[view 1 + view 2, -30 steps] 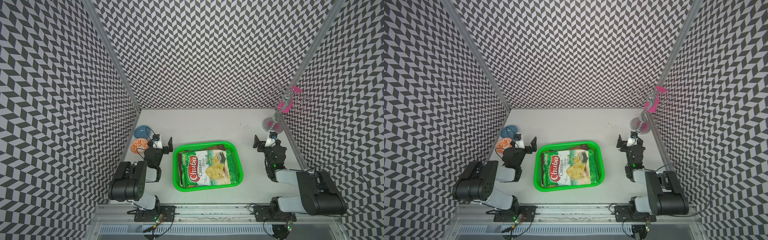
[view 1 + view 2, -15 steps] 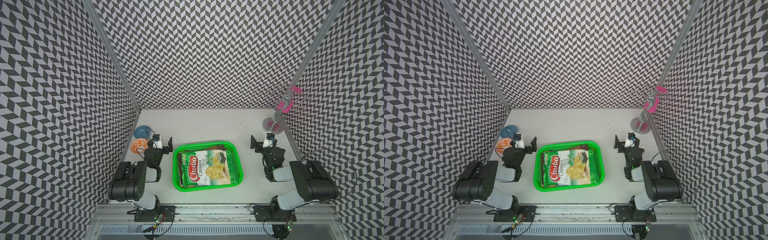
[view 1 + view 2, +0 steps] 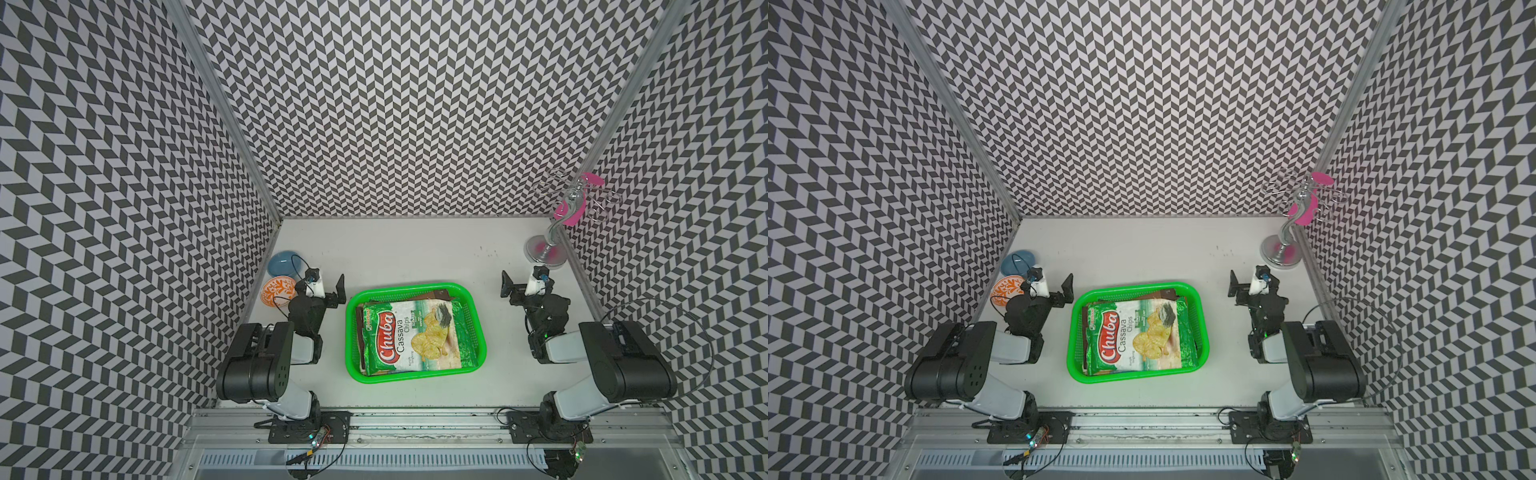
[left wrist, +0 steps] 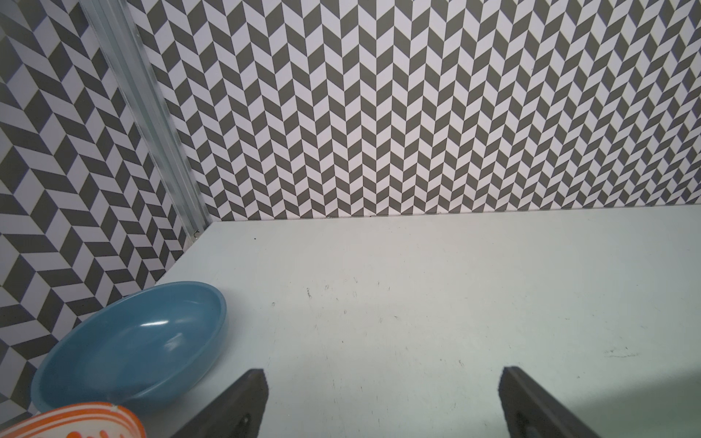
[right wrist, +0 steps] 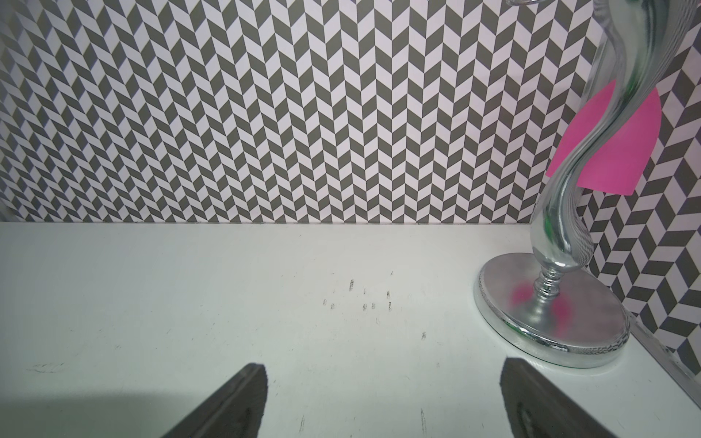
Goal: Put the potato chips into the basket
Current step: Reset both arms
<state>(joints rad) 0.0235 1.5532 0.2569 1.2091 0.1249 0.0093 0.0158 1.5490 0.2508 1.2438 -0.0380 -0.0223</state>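
At the left gripper [image 3: 326, 286], the jaws are standing spread wide. In the left wrist view [image 4: 383, 373] only bare table [image 4: 417, 303] is showing between the two dark fingers [image 4: 242, 402].

The right gripper [image 3: 523, 286] is matching it. Its jaws are spread wide, with bare table showing between them in the right wrist view [image 5: 383, 366]. Both grippers are pointing toward the back wall.

Between the two grippers, and slightly back toward the arm bases, the basket [image 3: 351, 332] is sitting flat on the table, apart from both. It is showing in both top views [image 3: 1074, 332].

The potato chips are lying inside the basket in a flat stack.
- The green-white Chuba bag [image 3: 411, 332] is lying face up on top [image 3: 1138, 334].
- Brown bag edges [image 3: 436, 296] are sticking out from under it at the far end.
- How many bags are lying below, I cannot tell.

Just beside the left gripper, on its outer side, an orange bowl [image 3: 277, 291] is sitting near the side wall [image 4: 76, 421]. A blue bowl [image 3: 282, 262] is sitting just beyond it, the two rims close together [image 4: 132, 341].

Just ahead of the right gripper, on its outer side, a silver stand [image 3: 544, 251] is standing upright in the far corner [image 5: 550, 311]. A pink piece [image 5: 614, 151] is hanging on the stand itself, behind its stem.
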